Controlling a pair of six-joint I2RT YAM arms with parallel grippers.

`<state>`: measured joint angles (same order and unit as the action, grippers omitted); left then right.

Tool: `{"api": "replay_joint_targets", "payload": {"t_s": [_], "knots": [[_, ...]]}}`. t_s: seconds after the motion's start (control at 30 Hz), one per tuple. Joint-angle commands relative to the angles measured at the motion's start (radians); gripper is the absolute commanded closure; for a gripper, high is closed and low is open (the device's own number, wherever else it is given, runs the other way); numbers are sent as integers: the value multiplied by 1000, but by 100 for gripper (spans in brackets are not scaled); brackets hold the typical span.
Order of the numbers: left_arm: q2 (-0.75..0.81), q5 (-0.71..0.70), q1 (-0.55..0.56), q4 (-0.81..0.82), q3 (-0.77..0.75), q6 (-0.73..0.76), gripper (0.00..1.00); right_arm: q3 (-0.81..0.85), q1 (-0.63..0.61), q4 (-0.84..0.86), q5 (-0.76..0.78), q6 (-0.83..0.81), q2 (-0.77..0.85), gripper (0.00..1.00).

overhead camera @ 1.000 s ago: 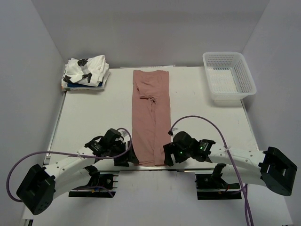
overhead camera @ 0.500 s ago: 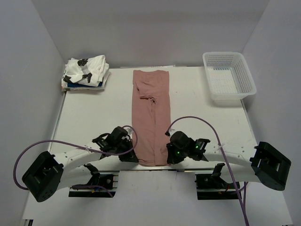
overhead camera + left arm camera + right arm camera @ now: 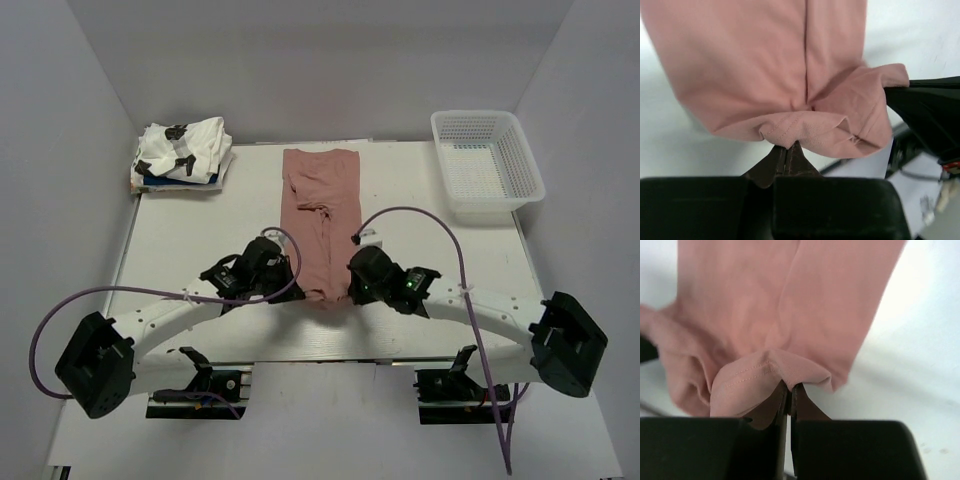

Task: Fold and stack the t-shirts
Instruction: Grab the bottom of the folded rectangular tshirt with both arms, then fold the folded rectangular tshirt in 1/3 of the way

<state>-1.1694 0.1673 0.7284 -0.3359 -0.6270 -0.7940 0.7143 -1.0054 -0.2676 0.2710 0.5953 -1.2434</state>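
Counted on the surface (image 3: 200, 240): three shirts and one basket (image 3: 487, 165), namely one pink shirt (image 3: 320, 200) spread lengthwise along the middle, one folded white shirt (image 3: 182, 145) with black print stacked on one blue shirt (image 3: 160, 182) at the far left corner, plus the basket at the far right corner. Two arms, both stretched forward and angled inward to meet at the pink shirt's near end. Left tool (image 3: 786, 150) clamped tight on the near left corner of the hem, right tool (image 3: 790, 389) clamped tight on the near right corner, with cloth bunched between the two.
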Motion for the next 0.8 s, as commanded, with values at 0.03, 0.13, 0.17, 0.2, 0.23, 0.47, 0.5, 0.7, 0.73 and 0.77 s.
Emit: {"api": "replay_joint_targets", "payload": {"t_s": [0.03, 0.13, 0.17, 0.2, 0.23, 0.47, 0.5, 0.7, 0.73, 0.77], "knots": [[-39, -228, -35, 31, -135, 38, 100, 128, 86, 27, 158, -11, -126, 100], [-128, -293, -72, 40, -224, 65, 100, 235, 148, 51, 162, -26, -200, 100], [-156, -293, -83, 40, -246, 79, 100, 264, 155, 71, 157, -28, -227, 100], [-183, -293, -95, 50, -291, 96, 100, 287, 175, 79, 157, -50, -240, 100], [-209, -293, -118, 51, -315, 96, 100, 301, 195, 88, 157, -57, -249, 100], [-403, -224, -202, 84, -509, 211, 100, 444, 290, 154, 96, -129, -390, 100], [-418, -224, -217, 84, -520, 211, 100, 470, 295, 160, 68, -132, -418, 100], [-506, -160, -274, 118, -560, 232, 100, 580, 361, 160, -5, -170, -547, 100], [-521, -135, -274, 127, -560, 233, 100, 588, 360, 154, -12, -170, -570, 100], [-545, -124, -287, 127, -569, 233, 100, 597, 372, 150, -21, -173, -576, 100]]}}
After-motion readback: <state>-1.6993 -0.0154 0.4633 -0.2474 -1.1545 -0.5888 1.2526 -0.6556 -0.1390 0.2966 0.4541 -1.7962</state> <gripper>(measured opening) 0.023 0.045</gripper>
